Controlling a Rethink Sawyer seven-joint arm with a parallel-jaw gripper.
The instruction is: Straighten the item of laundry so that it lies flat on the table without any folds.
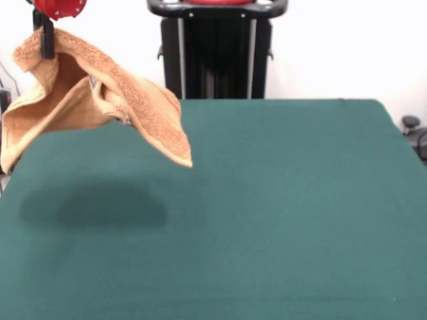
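Gripping the towel (100,100) at a pinch near its upper edge, the end effector (47,40) sits at the top left of the front view, its dark finger closed into the cloth just under the red wrist. The towel hangs wholly in the air, clear of the green counter (287,213), with its shadow lying on the felt below it. It is not hanging straight: one corner droops low at the far left, another points down toward the middle, and layers are doubled over each other between them.

My worry is the landing. If the cloth is lowered as it hangs, the doubled layers will likely settle on one another and leave folds. It also hangs over the counter's left edge, so a release there could let part of it slide off. The pinch looks small, and a quick swing might pull the cloth free.
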